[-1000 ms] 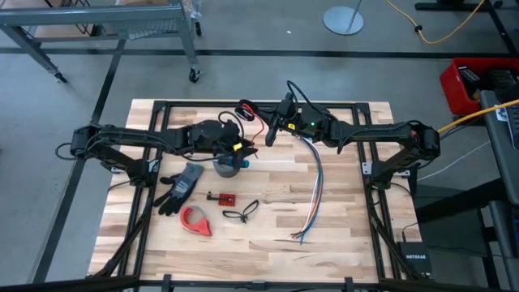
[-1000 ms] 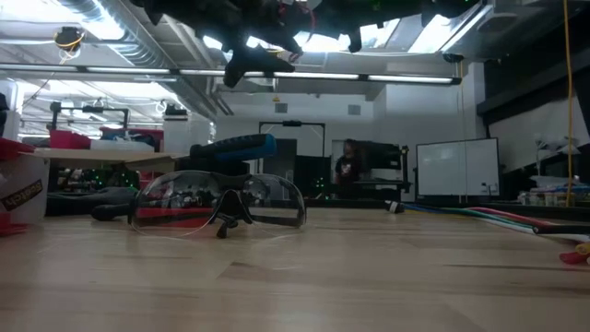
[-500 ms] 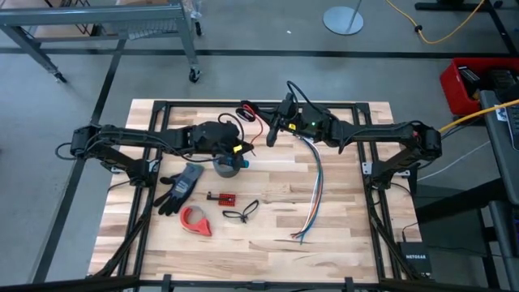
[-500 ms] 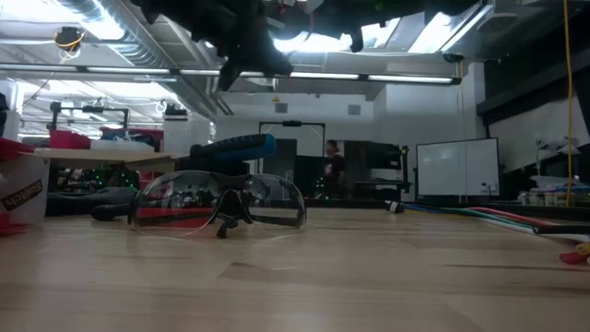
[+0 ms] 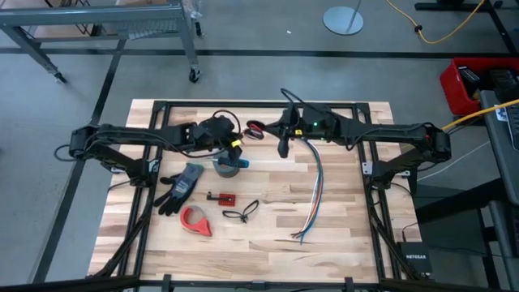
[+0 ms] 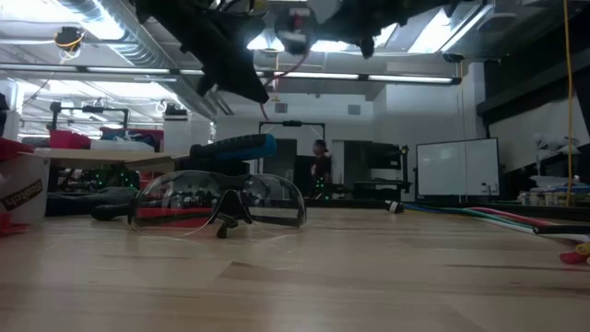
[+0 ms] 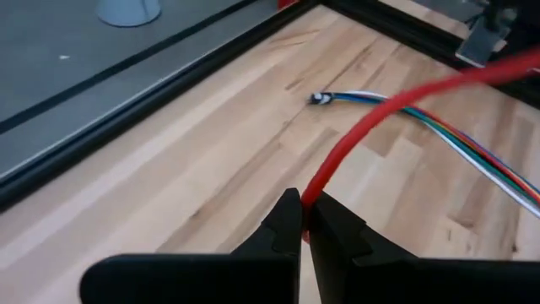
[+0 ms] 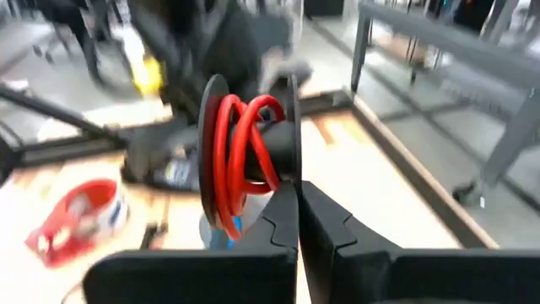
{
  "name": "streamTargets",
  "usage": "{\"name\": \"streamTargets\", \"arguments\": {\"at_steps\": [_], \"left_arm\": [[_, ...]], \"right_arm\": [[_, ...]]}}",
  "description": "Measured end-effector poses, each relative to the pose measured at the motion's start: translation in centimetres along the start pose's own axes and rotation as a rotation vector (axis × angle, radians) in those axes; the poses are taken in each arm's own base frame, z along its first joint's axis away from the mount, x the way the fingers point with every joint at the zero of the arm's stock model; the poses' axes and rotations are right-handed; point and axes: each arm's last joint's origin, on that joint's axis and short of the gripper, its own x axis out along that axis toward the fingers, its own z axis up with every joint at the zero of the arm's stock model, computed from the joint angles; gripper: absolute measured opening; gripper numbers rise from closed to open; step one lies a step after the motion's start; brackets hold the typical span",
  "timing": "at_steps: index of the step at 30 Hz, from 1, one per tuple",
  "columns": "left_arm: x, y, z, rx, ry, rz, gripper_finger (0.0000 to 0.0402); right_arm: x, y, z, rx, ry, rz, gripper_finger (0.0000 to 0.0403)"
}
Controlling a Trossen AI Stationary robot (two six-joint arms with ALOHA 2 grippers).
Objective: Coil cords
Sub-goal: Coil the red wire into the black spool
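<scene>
my left gripper (image 7: pixel 302 221) is pinched tight on the red cord (image 7: pixel 363 135), up over the far middle of the bench (image 5: pixel 268 235). in the left wrist view the fingers meet right on it and the cord runs off ahead, above the wood. my right gripper (image 8: pixel 299 221) is also closed, clamped at the base of the small coil of that same red cord (image 8: pixel 240 156); in its wrist view the red loops sit stacked between two black disc-like parts, just above my fingertips. from overhead the coil (image 5: pixel 255 130) hangs in the air between my two arms, near the bench's far edge, not resting on the wood.

the other stuff on the bench: a long multicoloured wire bundle (image 5: pixel 315 191) running from near my right arm down toward the near edge, a grey tape roll (image 5: pixel 226 168) just below my left wrist, a dark glove (image 5: pixel 180 186) to its left, a red tape dispenser (image 5: pixel 195 220) nearer the front, a small red and black part (image 5: pixel 220 197) and a pair of black-framed safety glasses (image 5: pixel 241 212) beside it. all of that is well apart from the coil.

the low view has the same clear safety glasses (image 6: pixel 218 205) sitting on the wood, with both my arms dark overhead and a thin bit of red cord (image 6: pixel 274 92) dangling under them. a person (image 6: pixel 320 173) stands far back in the room.
</scene>
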Motion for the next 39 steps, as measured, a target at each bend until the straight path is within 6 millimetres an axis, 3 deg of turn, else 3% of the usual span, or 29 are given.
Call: {"name": "streamTargets", "arguments": {"at_steps": [6, 21, 39], "left_arm": [[-0.7, 0.5, 0.4, -0.011, -0.012, 0.006, 0.0001], [-2.2, 0.2, 2.1, -0.050, -0.141, -0.105, 0.0000], [-2.3, 0.0, 2.8, -0.092, -0.206, -0.152, 0.0000]], "right_arm": [[-0.1, -0.3, -1.2, 0.004, 0.127, -0.074, 0.0001], [0.2, -0.6, -2.1, 0.010, 0.194, -0.177, 0.0001], [4.8, -1.0, -4.5, 0.046, 0.163, -0.238, 0.0001]]}}
